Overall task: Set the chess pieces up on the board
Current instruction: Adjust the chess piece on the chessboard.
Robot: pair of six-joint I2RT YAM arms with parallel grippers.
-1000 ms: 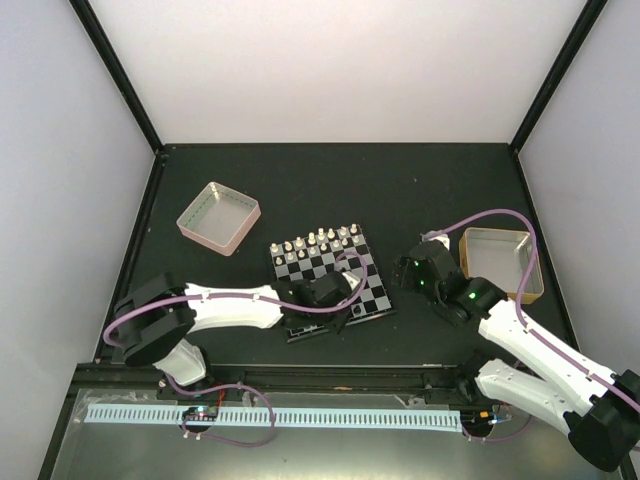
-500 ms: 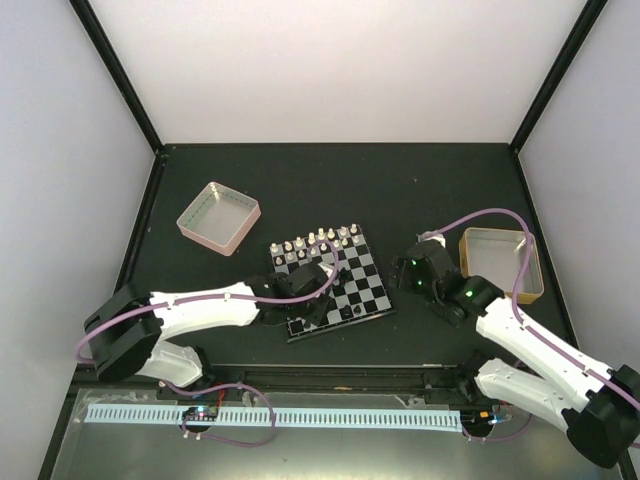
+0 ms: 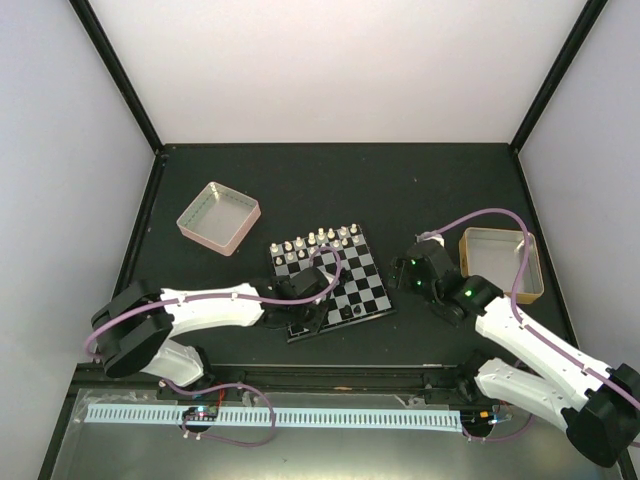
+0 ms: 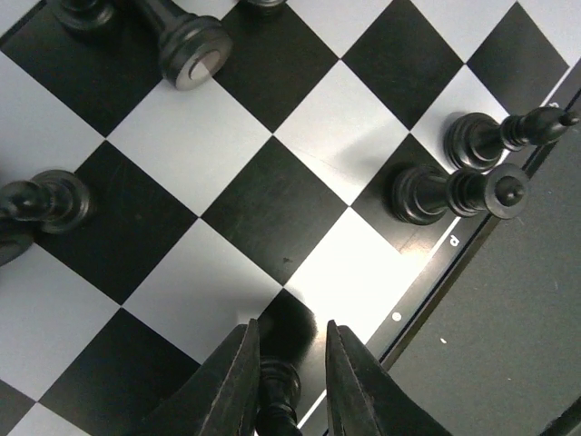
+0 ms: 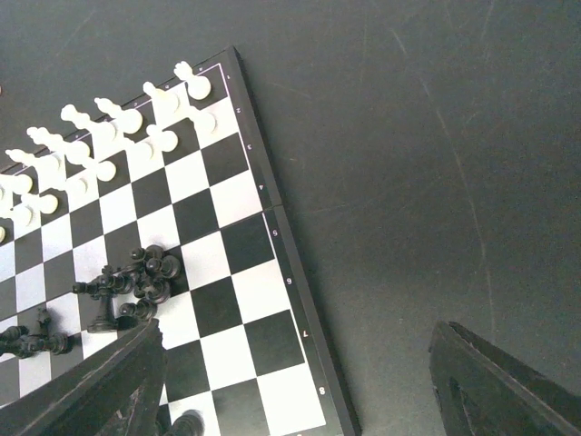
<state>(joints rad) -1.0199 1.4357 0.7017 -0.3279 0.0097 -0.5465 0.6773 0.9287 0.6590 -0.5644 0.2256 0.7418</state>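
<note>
The board (image 3: 368,288) lies mid-table, with cream pieces (image 3: 315,240) in its two far rows. My left gripper (image 3: 300,306) hangs low over the board's near-left part. In the left wrist view its fingers (image 4: 238,381) stand close together on a black piece (image 4: 277,404), just above a square by the rim. Other black pieces (image 4: 454,191) stand or lie around it. My right gripper (image 3: 412,272) is wide open and empty over the bare table right of the board. Its wrist view shows the board (image 5: 227,245), cream pieces (image 5: 118,123) and a black cluster (image 5: 136,286).
A pink-sided tray (image 3: 218,217) sits at the far left of the board. A tan-sided tray (image 3: 500,262) sits to its right, behind my right arm. Black frame posts and white walls close in the table.
My left gripper has moved left along the board's near edge, from about its middle to the near-left part. The right arm has barely moved.
</note>
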